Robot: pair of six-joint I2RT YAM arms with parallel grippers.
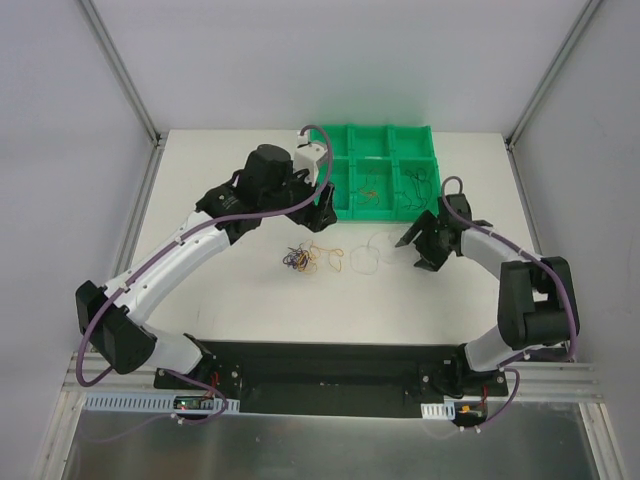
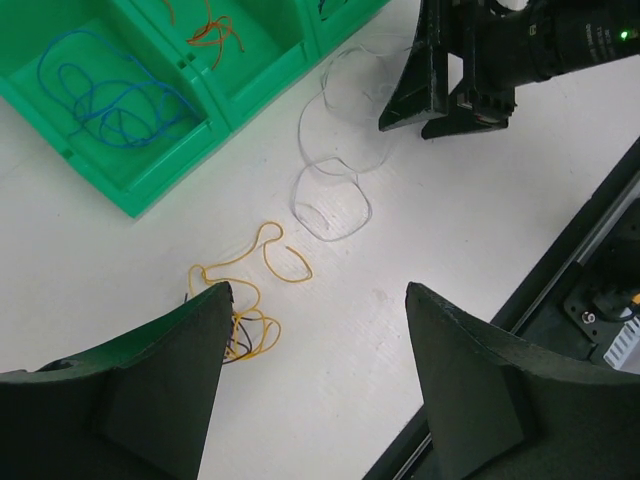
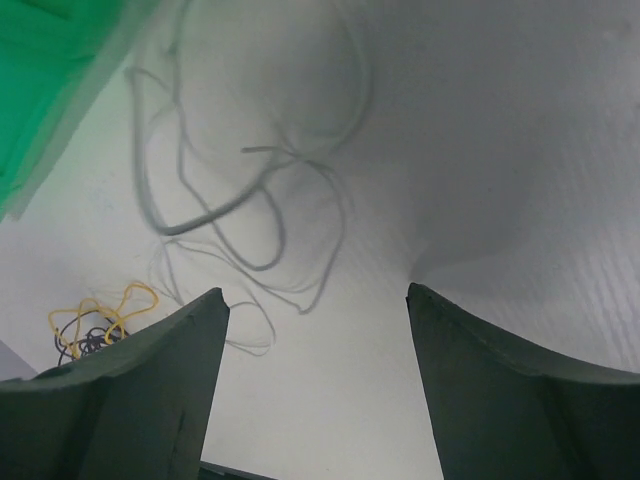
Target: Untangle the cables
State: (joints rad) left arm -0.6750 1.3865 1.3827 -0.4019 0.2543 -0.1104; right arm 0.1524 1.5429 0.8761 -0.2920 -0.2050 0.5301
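A small knot of cables [image 1: 297, 258], purple and dark with yellow, lies on the white table. A loose yellow cable [image 1: 328, 257] trails to its right; it shows in the left wrist view [image 2: 247, 275] too. A thin white cable [image 1: 372, 250] curls further right, seen in the left wrist view [image 2: 335, 170] and the right wrist view [image 3: 250, 190]. My left gripper [image 1: 320, 216] is open and empty, above the table behind the knot. My right gripper [image 1: 418, 250] is open and empty, just right of the white cable.
A green tray [image 1: 385, 170] of several compartments stands at the back. It holds a blue cable [image 2: 105, 90], an orange cable [image 2: 215, 30] and a dark one [image 1: 418, 185]. A black base plate [image 1: 330, 375] runs along the near edge.
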